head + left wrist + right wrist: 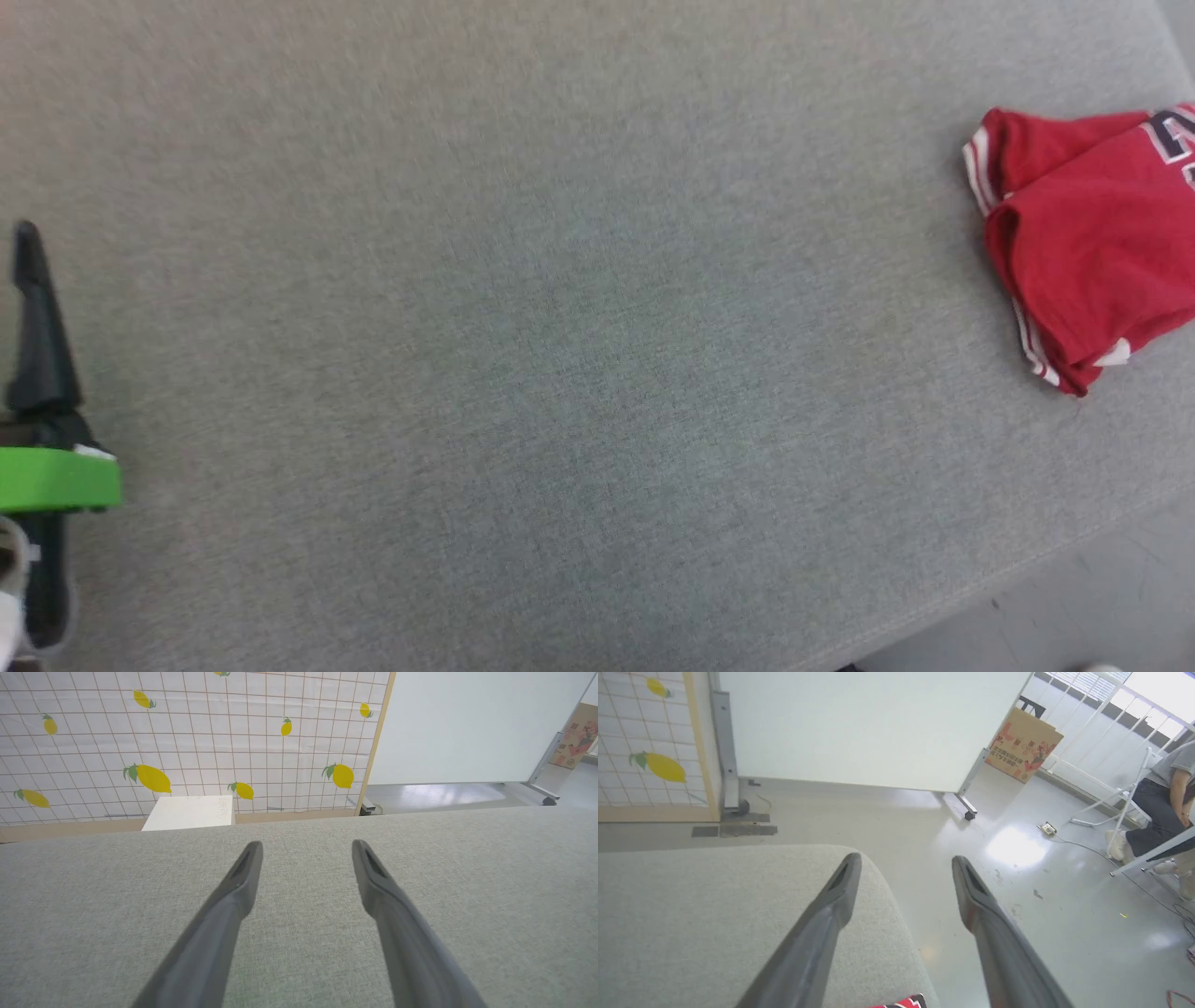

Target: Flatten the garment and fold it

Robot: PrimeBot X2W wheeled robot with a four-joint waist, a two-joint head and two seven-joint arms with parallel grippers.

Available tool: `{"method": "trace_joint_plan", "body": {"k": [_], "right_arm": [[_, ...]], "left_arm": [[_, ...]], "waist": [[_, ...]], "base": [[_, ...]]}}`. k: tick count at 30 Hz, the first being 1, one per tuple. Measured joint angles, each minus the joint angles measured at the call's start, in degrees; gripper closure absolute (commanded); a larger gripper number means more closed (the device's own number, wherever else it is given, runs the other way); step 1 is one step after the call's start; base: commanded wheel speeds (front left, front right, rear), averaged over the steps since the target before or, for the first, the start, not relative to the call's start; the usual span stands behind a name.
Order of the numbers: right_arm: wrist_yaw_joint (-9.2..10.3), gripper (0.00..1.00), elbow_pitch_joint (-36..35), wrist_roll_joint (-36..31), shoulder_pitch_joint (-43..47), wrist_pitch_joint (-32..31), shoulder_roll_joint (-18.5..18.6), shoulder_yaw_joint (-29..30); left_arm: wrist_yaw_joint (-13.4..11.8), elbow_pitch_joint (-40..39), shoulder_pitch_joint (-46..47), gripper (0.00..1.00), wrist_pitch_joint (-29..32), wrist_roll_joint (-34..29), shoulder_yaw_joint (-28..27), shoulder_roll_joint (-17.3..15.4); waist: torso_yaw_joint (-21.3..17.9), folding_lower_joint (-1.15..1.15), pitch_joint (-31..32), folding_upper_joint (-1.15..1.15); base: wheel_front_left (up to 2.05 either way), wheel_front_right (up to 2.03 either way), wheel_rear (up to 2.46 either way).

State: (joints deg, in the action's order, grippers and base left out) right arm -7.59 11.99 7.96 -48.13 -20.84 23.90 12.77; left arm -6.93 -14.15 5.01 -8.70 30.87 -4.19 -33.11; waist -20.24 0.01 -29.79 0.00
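left wrist view: left tool (306,851) low over grey cushion (490,882), fingers wide apart; right tool (906,863) higher, also open, garment (1092,243) just at bottom edge of its view

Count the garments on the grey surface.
1. The red garment lies crumpled on the grey surface at the far right of the head view, partly cut off by the frame; others could lie beyond it.

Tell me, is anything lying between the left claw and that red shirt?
Nothing visible: only bare grey surface lies between the left gripper at the head view's left edge and the garment bunched at its right edge.
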Motion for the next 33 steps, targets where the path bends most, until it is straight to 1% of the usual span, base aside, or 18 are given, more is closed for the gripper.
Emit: {"method": "trace_joint_plan", "body": {"k": [2, 4, 5, 7, 8, 10, 14, 16, 21, 22, 26, 29, 33], "right_arm": [[0.0, 0.0, -1.3, 1.9, -0.6, 2.4, -1.5, -2.5], [0.0, 0.0, -2.8, 3.2, -1.0, 5.5, -4.4, -4.1], [0.01, 0.0, -3.4, 3.3, -1.0, 6.9, -5.3, -4.8], [0.05, 0.0, -4.4, 5.9, -1.2, 10.9, -9.2, -4.3], [0.03, 0.0, -4.7, 5.9, -1.1, 11.8, -9.7, -5.4], [0.04, 0.0, -5.5, 6.6, -0.5, 14.2, -12.3, -6.8], [0.02, 0.0, -6.6, 8.2, 4.3, 16.9, -17.4, -9.3], [0.02, 0.0, -7.0, 8.3, 6.9, 18.7, -19.0, -10.0], [0.02, 0.0, -6.7, 7.4, 14.5, 23.8, -20.7, -10.9], [0.02, 0.0, -5.2, 7.2, 19.4, 26.5, -20.9, -11.0], [0.02, 0.0, -2.1, 8.8, 25.7, 30.3, -21.0, -11.3], [0.02, 0.0, 0.0, 9.1, 29.2, 32.0, -21.0, -11.5], [0.02, 0.0, 2.0, 8.8, 33.0, 33.5, -21.0, -12.7]], "left_arm": [[0.3, 2.2, 0.0, 0.0, -1.2, 0.3, 1.0, 1.4], [0.4, 4.5, 0.1, 0.0, -2.2, 0.5, 2.1, 3.0], [0.6, 5.3, 0.2, 0.0, -2.5, 0.5, 2.5, 3.5], [0.9, 7.3, 0.5, 0.0, -3.4, 0.5, 3.4, 4.9], [0.9, 8.0, 0.6, 0.0, -3.6, 0.5, 3.7, 5.5], [0.9, 9.6, 0.8, 0.0, -4.3, 0.5, 4.2, 6.9], [0.8, 11.2, 0.8, 0.0, -5.1, 0.4, 4.8, 8.8], [0.7, 11.6, 0.7, 0.0, -5.1, 0.3, 5.1, 9.4], [-0.3, 12.5, 0.5, 0.0, -5.6, -0.6, 5.9, 11.6], [-0.8, 13.3, 0.0, 0.0, -5.8, -1.0, 6.3, 13.0], [-1.0, 14.2, -0.8, 0.0, -5.8, -1.7, 7.2, 14.1], [-1.7, 14.5, -1.2, 0.0, -5.8, -2.4, 7.4, 15.2], [-1.8, 15.3, -1.5, 0.0, -5.9, -4.2, 8.6, 15.8]], "waist": [[0.3, -0.01, 2.0, 0.0], [0.7, -0.01, 4.4, 0.0], [0.9, -0.01, 5.4, 0.0], [1.6, -0.01, 7.8, 0.0], [1.9, -0.01, 8.9, 0.0], [2.8, -0.01, 11.3, 0.0], [5.1, -0.01, 15.6, 0.0], [6.4, -0.01, 17.5, 0.0], [10.7, -0.01, 21.4, 0.0], [13.2, -0.01, 23.6, 0.0], [16.4, -0.01, 26.3, 0.0], [18.4, -0.01, 28.0, 0.0], [20.7, -0.01, 29.7, 0.0]], "base": [[0.0, 0.0, 0.0], [0.0, 0.0, 0.0], [0.0, 0.0, 0.0], [0.0, 0.0, 0.0], [0.0, 0.0, 0.0], [0.0, 0.0, 0.0], [0.0, 0.0, 0.0], [0.0, 0.0, 0.0], [0.0, 0.0, 0.0], [0.0, 0.0, 0.0], [0.0, 0.0, 0.0], [0.0, 0.0, 0.0], [0.0, 0.0, 0.0]]}}
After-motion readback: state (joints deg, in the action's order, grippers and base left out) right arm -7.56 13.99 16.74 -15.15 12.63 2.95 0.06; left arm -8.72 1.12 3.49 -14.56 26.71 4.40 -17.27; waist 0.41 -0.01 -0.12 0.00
